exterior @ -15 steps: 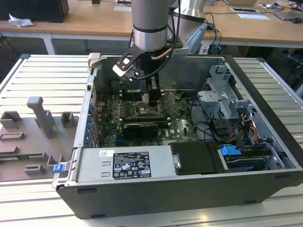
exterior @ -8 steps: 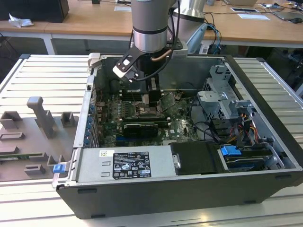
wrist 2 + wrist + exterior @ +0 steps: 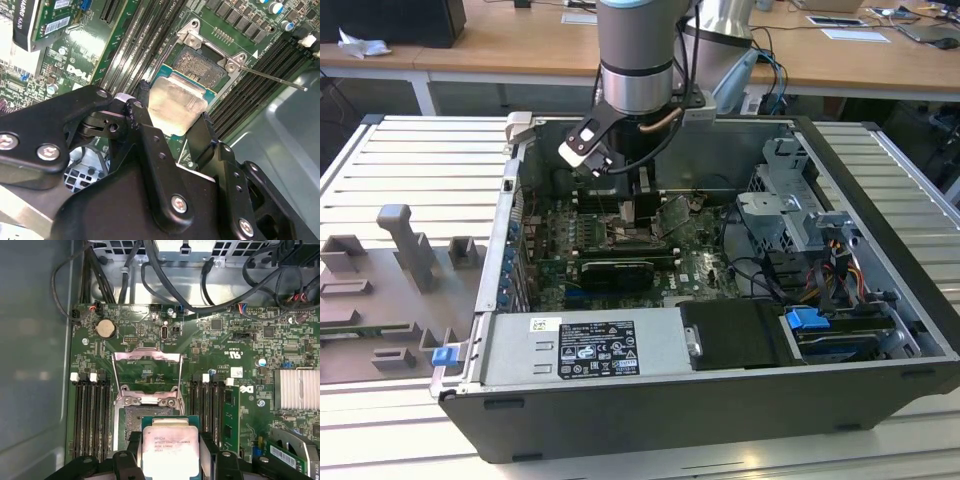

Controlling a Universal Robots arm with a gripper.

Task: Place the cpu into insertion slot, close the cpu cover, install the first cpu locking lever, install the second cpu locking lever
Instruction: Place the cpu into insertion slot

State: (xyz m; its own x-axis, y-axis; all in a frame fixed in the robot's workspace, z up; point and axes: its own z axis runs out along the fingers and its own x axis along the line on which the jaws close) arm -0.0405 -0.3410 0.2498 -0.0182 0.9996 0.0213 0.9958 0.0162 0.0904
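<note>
arm [image 3: 635, 60] reaches straight down, claw [image 3: 175, 107] pinching the cpu [image 3: 170, 450] between both fingers

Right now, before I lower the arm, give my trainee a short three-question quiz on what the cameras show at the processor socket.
1. True or false: the small square chip with the silvery-grey metal top already lies seated in the square dark-centred socket.
2. What does the black gripper hold?
3. The thin silvery hinged frame cover is: A) shut over the socket, B) swung open, C) taken off the board.
Key: 1 false, it is held off the socket's centre; 2 the chip; 3 B.
</note>
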